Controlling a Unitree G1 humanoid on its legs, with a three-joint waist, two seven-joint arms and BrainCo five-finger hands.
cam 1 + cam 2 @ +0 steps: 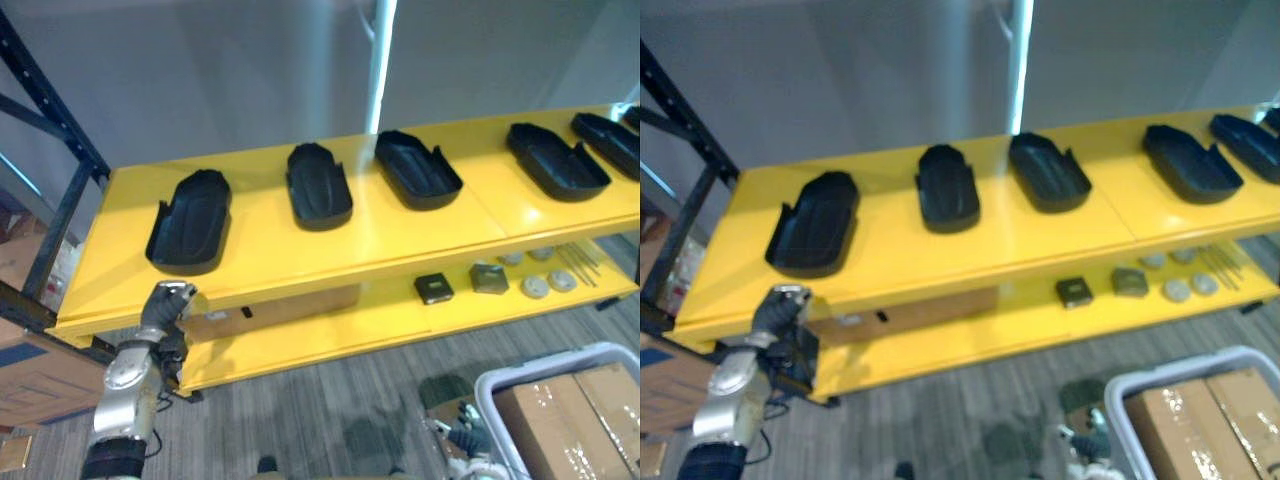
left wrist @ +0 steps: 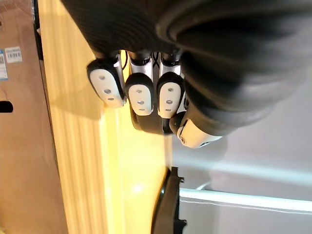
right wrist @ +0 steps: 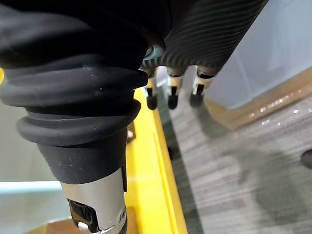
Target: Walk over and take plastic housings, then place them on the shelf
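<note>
Fingers [image 2: 139, 95] of the left hand [image 1: 168, 302] curl at the near end of the leftmost black housing by the near left edge of the yellow shelf [image 1: 270, 250]; those of the right hand [image 3: 171, 91] hang straight, low right. A white bin [image 1: 500, 384] of boxes [image 1: 570, 410] stands near right. Black housings [image 1: 318, 186] line the top board, small parts [image 1: 435, 288] below.

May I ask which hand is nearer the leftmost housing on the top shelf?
Left: the left hand is at the shelf edge before the leftmost housing; the right hand hangs low, far off.
</note>
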